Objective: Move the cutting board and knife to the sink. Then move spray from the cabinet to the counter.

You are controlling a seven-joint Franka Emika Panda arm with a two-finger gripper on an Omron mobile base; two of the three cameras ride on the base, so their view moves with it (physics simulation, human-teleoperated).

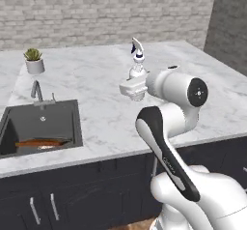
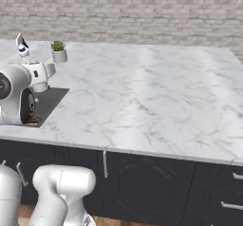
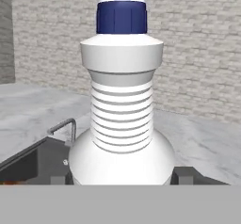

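One small white plastic spray bottle, ribbed at the waist and collared in dark blue under its trigger nozzle, is held upright just above the centre of the left base view, over the white marble counter with grey veining. The white arm's two-finger gripper sits at the bottle's base, its jaws spread wide on either side of the bulbous body; in the hand view the bottle looms between the dark fingertips. The pads hold the bottle.

At the lower left of the left base view lies the dark grey recessed sink with its curved grey faucet. Inside it rests the brown wooden cutting board. Higher up on the left stands a small potted plant in a pale pot.
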